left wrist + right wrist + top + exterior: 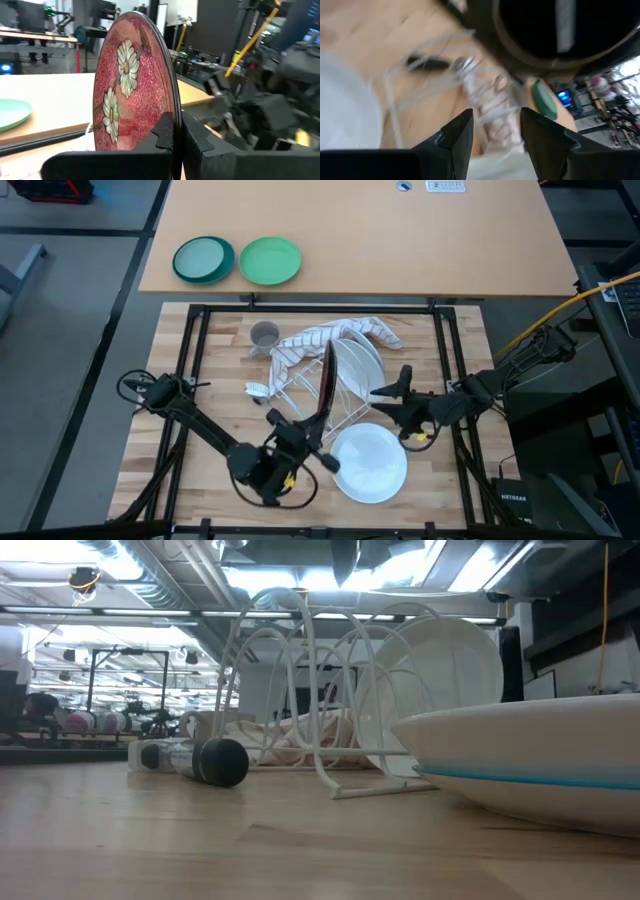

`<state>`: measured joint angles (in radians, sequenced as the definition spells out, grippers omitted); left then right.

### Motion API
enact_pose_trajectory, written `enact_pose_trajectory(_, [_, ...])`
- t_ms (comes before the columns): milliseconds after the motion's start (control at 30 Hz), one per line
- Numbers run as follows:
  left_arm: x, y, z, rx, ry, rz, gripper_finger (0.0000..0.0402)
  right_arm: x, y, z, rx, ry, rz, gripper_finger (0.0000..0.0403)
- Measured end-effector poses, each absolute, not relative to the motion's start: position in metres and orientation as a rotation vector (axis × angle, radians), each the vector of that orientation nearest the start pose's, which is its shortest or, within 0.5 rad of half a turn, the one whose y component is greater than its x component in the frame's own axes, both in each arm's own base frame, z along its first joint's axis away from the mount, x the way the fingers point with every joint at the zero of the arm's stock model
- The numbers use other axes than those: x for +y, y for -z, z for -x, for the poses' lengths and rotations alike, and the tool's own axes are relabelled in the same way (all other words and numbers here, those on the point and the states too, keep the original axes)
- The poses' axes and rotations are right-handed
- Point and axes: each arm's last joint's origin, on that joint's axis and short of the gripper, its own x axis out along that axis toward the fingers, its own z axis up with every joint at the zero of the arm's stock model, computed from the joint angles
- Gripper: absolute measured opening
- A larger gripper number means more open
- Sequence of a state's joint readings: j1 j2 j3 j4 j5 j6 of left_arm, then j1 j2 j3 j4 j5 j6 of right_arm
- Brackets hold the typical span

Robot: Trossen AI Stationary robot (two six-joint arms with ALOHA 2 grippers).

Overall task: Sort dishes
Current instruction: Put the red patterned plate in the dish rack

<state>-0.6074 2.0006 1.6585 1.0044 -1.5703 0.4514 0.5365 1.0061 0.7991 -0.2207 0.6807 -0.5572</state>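
My left gripper [303, 435] is shut on a red-flowered plate with a black back [127, 85], held on edge above the white wire rack [320, 395]. A white plate [362, 360] stands on its rim in the rack. Another white plate [368, 463] lies flat on the table near the front; in the low view [540, 755] a light blue band shows under its rim. A small grey cup [264, 335] stands at the far left beside a striped cloth [335, 335]. My right gripper [495, 130] is open and empty, just right of the rack, facing the flowered plate's black back [555, 30]. My left gripper pinches the flowered plate's rim [170, 107] at its lower, near edge between the two fingers, one finger [162, 132] on the flowered face and one on the black back. The fingers come from the table's near side. The plate stands upright on edge above the fingers.
A teal plate [203, 260] and a bright green plate [270, 260] lie on the far table. A small black-ended utensil [205, 760] lies on the table left of the rack. A black frame [190, 370] borders the wooden table.
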Motion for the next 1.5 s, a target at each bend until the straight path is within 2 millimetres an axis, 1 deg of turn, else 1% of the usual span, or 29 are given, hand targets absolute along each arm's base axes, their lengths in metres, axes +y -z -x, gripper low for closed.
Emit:
enact_pose_trajectory(233, [-0.198, -0.360, -0.388, -0.151, -1.012, 0.248, 0.0000, 0.094, -0.313, -0.197, 0.259, 0.166, 0.704, 0.0170])
enact_pose_trajectory(367, [-0.179, -0.365, -0.399, -0.284, -0.921, 0.305, 0.0000, 0.091, -0.318, -0.197, 0.240, 0.271, 0.678, 0.0170])
enact_pose_trajectory(500, [-0.157, -0.368, -0.408, -0.355, -0.917, 0.342, 0.0000, 0.089, -0.320, -0.196, 0.246, 0.380, 0.661, 0.0170])
enact_pose_trajectory(633, [-0.130, -0.370, -0.416, -0.408, -0.952, 0.368, 0.0000, 0.087, -0.322, -0.195, 0.243, 0.447, 0.645, 0.0170])
enact_pose_trajectory(833, [-0.090, -0.377, -0.425, -0.631, -0.851, 0.504, 0.0000, 0.085, -0.323, -0.194, 0.259, 0.547, 0.639, 0.0170])
enact_pose_trajectory(967, [-0.071, -0.379, -0.430, -0.729, -0.769, 0.590, 0.0000, 0.083, -0.325, -0.193, 0.275, 0.653, 0.636, 0.0170])
enact_pose_trajectory(1133, [-0.059, -0.379, -0.432, -0.766, -0.750, 0.623, 0.0000, 0.081, -0.331, -0.191, 0.292, 0.740, 0.679, 0.0170])
enact_pose_trajectory(1500, [-0.054, -0.380, -0.433, -0.793, -0.743, 0.660, 0.0000, 0.081, -0.341, -0.191, 0.317, 0.738, 0.824, 0.0170])
